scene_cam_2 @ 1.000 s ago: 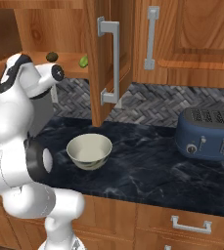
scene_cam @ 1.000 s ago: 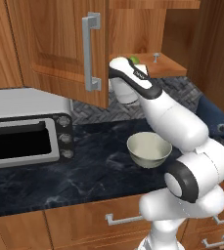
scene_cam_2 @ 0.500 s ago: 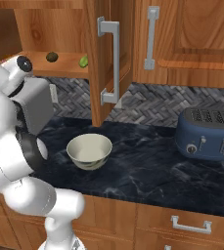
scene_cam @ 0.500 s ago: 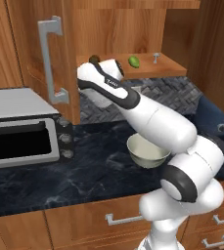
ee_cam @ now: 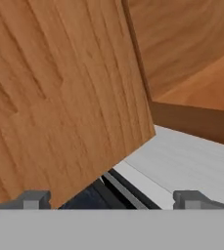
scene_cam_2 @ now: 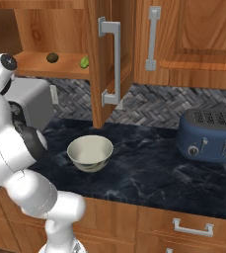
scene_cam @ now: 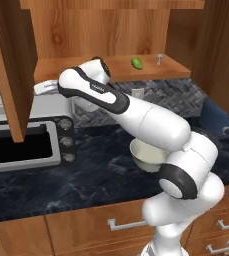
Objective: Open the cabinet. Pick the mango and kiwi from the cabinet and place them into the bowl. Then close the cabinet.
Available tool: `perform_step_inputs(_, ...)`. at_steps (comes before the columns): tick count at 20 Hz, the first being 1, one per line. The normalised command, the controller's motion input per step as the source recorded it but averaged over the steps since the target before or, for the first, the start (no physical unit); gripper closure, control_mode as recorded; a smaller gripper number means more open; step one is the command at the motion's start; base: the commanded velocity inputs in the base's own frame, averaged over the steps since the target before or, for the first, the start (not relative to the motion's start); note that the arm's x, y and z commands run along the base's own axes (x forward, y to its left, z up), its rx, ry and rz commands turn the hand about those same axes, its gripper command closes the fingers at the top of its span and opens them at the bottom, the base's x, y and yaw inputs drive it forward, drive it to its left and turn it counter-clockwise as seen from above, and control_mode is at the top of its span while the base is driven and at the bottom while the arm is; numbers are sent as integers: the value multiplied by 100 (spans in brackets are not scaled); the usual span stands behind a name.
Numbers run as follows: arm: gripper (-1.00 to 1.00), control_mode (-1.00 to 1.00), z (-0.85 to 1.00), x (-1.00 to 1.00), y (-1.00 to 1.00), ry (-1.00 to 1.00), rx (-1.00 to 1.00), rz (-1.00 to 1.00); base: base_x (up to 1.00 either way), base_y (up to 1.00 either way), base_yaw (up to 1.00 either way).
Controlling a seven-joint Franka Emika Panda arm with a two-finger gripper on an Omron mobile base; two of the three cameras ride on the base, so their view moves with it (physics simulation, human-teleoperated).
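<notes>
The cabinet (scene_cam_2: 60, 34) is seen with both doors swung open; the right door (scene_cam_2: 107, 54) stands edge-on above the worktop (scene_cam_2: 149, 168), and the left door (scene_cam: 11, 65) hangs over the toaster oven (scene_cam: 26, 142). Each door is judged rigid and hinged, best moved for closing by its vertical bar handle (scene_cam_2: 115, 62) or by a push on the panel face. The bowl (scene_cam_2: 90, 153) rests upright on the worktop below the open shelf and is empty; as a hard, deep vessel it is expected to stay put when fruit is dropped in from low height. The claw (ee_cam: 111, 200) is held fully open with nothing between its fingertips (ee_cam: 33, 199), close against the wooden face of the left door, above the toaster oven. The mango (scene_cam: 137, 63) lies on the cabinet shelf toward the right side; it is judged light, smooth and somewhat slippery, so a grip across its short axis at the widest part is advised. The kiwi (scene_cam_2: 52, 58) sits on the same shelf, well apart to the left of the mango; being small, round and prone to roll, it should be taken squarely across its middle with moderate force.
</notes>
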Motion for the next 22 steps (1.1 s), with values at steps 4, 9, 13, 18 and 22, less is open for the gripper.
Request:
perform_step_inputs(4,-100,-100,10,-76,-94,4,6,-28,0,0,0)
perform_step_inputs(9,-100,-100,0,-94,-100,0,-2,-37,0,0,0)
perform_step_inputs(13,-100,-100,0,-70,-100,0,-10,-42,0,0,0)
perform_step_inputs(18,-100,-100,0,-51,-100,-1,-12,-48,0,0,0)
perform_step_inputs(22,-100,-100,16,-13,-99,2,-8,-56,0,0,0)
